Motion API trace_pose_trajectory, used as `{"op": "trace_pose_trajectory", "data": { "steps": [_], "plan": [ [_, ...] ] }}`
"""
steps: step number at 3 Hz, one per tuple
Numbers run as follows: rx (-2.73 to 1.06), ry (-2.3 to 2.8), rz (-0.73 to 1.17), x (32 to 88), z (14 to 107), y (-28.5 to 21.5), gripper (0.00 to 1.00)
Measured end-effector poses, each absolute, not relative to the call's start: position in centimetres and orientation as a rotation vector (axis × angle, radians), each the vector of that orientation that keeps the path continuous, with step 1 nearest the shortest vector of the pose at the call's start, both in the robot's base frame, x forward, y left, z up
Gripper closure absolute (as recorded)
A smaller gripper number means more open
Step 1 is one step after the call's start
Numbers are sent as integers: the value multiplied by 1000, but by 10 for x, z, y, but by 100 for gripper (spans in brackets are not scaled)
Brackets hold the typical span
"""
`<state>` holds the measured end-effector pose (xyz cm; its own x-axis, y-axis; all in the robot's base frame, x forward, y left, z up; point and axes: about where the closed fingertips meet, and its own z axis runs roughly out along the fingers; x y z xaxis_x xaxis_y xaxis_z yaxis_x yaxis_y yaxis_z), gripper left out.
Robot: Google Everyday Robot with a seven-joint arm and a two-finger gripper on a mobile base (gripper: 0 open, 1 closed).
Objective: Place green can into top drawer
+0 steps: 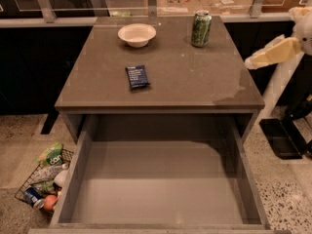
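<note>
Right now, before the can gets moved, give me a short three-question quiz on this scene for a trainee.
1. True or false: the green can is inside the top drawer.
2. Where is the hand? A: over the open drawer. B: off the right edge of the table, apart from the can. C: wrapped around the can.
3. Which item sits left of the can, near the table's back edge?
Key: 1 false, it stands upright on the table. 2 B. 3 the white bowl.
</note>
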<state>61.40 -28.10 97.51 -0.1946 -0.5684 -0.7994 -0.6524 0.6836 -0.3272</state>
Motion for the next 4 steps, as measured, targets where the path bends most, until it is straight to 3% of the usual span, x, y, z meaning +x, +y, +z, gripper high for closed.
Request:
{"op": "trace_pose_trajectory", "data": {
  "steps": [1, 4],
  "plan": [
    [-852, 1730, 197, 634, 972, -248, 0],
    [-710, 1695, 214, 668, 976, -232, 0]
  ]
}}
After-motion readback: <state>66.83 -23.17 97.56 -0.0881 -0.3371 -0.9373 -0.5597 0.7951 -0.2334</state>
